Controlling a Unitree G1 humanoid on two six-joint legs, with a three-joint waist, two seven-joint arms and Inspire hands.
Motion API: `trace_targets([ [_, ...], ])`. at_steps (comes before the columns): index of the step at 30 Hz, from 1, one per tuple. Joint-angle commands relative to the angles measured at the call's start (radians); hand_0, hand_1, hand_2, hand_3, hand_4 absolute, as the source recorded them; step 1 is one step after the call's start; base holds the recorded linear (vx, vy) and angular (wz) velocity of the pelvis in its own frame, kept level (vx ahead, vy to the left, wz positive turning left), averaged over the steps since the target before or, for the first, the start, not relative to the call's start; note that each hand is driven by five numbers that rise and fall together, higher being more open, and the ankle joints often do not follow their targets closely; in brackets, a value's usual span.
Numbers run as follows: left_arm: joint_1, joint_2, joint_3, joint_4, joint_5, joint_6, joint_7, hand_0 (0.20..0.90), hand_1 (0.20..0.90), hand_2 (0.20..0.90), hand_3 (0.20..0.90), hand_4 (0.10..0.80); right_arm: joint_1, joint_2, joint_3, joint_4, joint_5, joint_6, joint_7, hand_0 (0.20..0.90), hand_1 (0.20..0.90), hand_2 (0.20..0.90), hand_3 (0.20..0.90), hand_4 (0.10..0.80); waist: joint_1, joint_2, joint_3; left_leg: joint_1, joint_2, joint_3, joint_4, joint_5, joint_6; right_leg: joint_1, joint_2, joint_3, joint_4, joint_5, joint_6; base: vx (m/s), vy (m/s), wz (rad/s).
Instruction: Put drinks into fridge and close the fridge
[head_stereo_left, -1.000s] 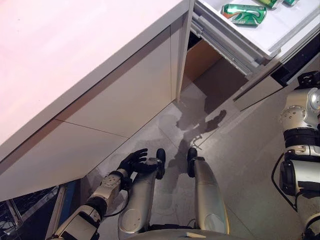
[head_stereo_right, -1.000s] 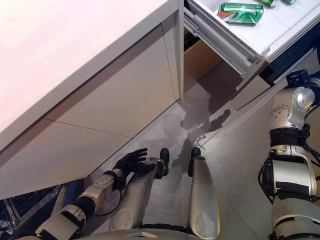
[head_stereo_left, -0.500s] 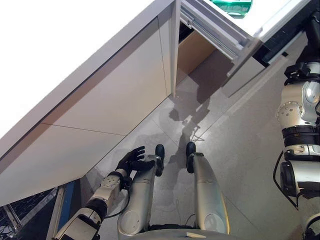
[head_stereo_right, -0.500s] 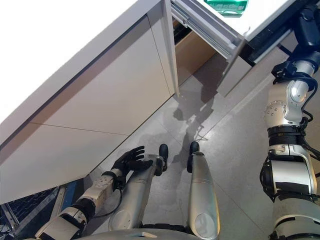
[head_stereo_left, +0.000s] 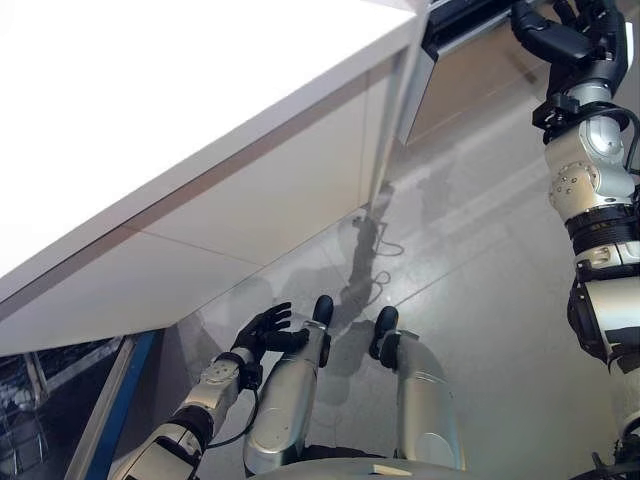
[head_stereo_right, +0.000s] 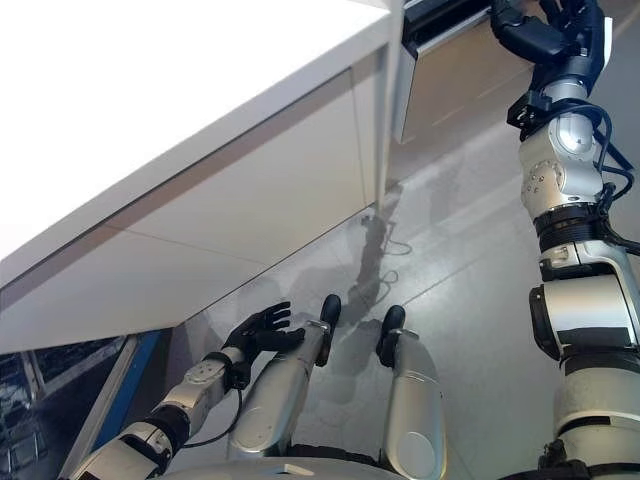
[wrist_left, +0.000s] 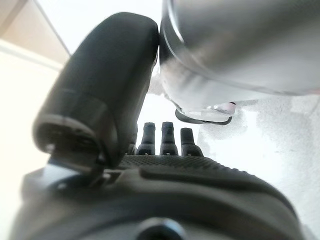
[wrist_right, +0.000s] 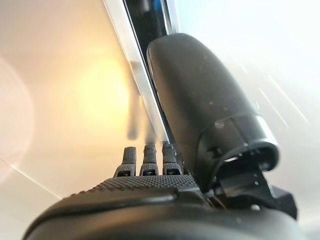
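Note:
The fridge drawer's pale front panel stands at the top right, beyond the white counter's right end, with a narrow dark gap above it. My right hand is raised against the drawer's front edge with its fingers straight and holds nothing. In the right wrist view the hand lies along the panel, its thumb beside the dark gap and metal rail. My left hand hangs low on the left, open and empty; it also shows in the left wrist view.
A long white counter with pale cabinet fronts runs across the left and centre. Grey floor tiles lie before it. A blue-edged frame and a dark wire rack stand at the lower left.
The drawer has slid in towards the counter, from wide open to a narrow gap. My right hand has risen to its front. The camera has also shifted.

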Motion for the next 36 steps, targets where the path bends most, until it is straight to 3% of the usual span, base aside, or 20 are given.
trace_targets([
  [1,0.122,0.112,-0.031,-0.008,0.042,-0.009,-0.011,0.9,0.9,0.9,0.9,0.8,-0.203,0.032,0.047,-0.049,-0.075,-0.087,0.047,0.9,0.9,0.9,0.9,0.8,0.086,-0.055,-0.09,0.027,-0.053,0.056,0.013,-0.066,0.107,0.074,-0.023,0.114,-0.063,0.056,0.075,0.13,-0.037,0.52],
  [7,0.132,0.115,-0.043,0.001,0.069,-0.021,-0.018,0.9,0.9,0.9,0.9,0.8,-0.174,0.023,0.013,-0.053,-0.095,-0.129,-0.05,0.9,0.9,0.9,0.9,0.8,0.082,-0.072,-0.107,0.078,-0.047,0.052,-0.015,-0.075,0.11,0.131,-0.021,0.116,-0.12,0.075,0.086,0.074,-0.027,0.16],
  [13,0.136,0.108,-0.051,0.002,0.078,-0.023,-0.008,0.9,0.9,0.9,0.9,0.8,-0.077,0.009,-0.06,-0.112,-0.193,-0.219,-0.197,0.9,0.9,0.9,0.9,0.8,0.039,-0.095,-0.147,0.151,-0.028,0.077,-0.065,-0.081,0.113,0.196,-0.005,0.152,-0.217,0.116,0.101,0.038,-0.013,-0.02],
  [16,0.138,0.102,-0.039,0.012,0.079,-0.019,-0.004,0.9,0.9,0.9,0.9,0.8,-0.01,0.004,-0.094,-0.172,-0.208,-0.202,-0.216,0.9,0.9,0.9,0.9,0.8,0.012,-0.105,-0.173,0.176,-0.018,0.099,-0.101,-0.067,0.109,0.211,0.002,0.168,-0.259,0.142,0.109,0.021,0.018,-0.11],
  [17,0.142,0.102,-0.02,0.016,0.073,-0.012,-0.004,0.9,0.9,0.9,0.9,0.8,0.083,-0.006,-0.121,-0.243,-0.241,-0.17,-0.213,0.9,0.9,0.9,0.9,0.8,-0.016,-0.112,-0.201,0.209,-0.007,0.12,-0.144,-0.058,0.107,0.225,0.014,0.188,-0.299,0.161,0.117,0.017,0.022,-0.15],
  [21,0.166,0.095,0.026,0.041,0.096,0.006,-0.005,0.9,0.9,0.9,0.9,0.8,0.394,0.016,-0.234,-0.411,-0.156,-0.104,-0.121,0.9,0.9,0.9,0.9,0.8,-0.079,-0.128,-0.267,0.282,0.016,0.172,-0.256,-0.03,0.094,0.266,0.042,0.225,-0.398,0.2,0.131,0.018,-0.001,-0.35],
  [25,0.181,0.076,0.068,0.097,0.117,0.011,-0.011,0.9,0.9,0.9,0.9,0.8,0.658,0.125,-0.271,-0.447,-0.121,-0.029,0.008,0.9,0.9,0.9,0.9,0.8,-0.123,-0.135,-0.331,0.35,0.031,0.221,-0.359,-0.003,0.079,0.309,0.063,0.24,-0.476,0.22,0.133,0.032,-0.017,-0.41],
  [29,0.218,0.046,0.093,0.127,0.121,0.003,-0.017,0.9,0.9,0.9,0.9,0.8,0.924,0.234,-0.25,-0.35,-0.182,-0.005,0.134,0.9,0.9,0.9,0.9,0.8,-0.153,-0.136,-0.393,0.409,0.042,0.264,-0.436,0.019,0.066,0.352,0.083,0.232,-0.539,0.232,0.127,0.02,-0.042,-0.42],
  [36,0.22,0.01,0.111,0.199,0.124,-0.023,-0.064,0.9,0.9,0.9,0.9,0.8,1.055,0.377,-0.139,-0.022,-0.296,0.049,0.312,0.9,0.9,0.9,0.9,0.8,-0.17,-0.137,-0.442,0.457,0.045,0.288,-0.462,0.02,0.06,0.403,0.103,0.227,-0.565,0.217,0.109,-0.003,-0.042,-0.19],
])
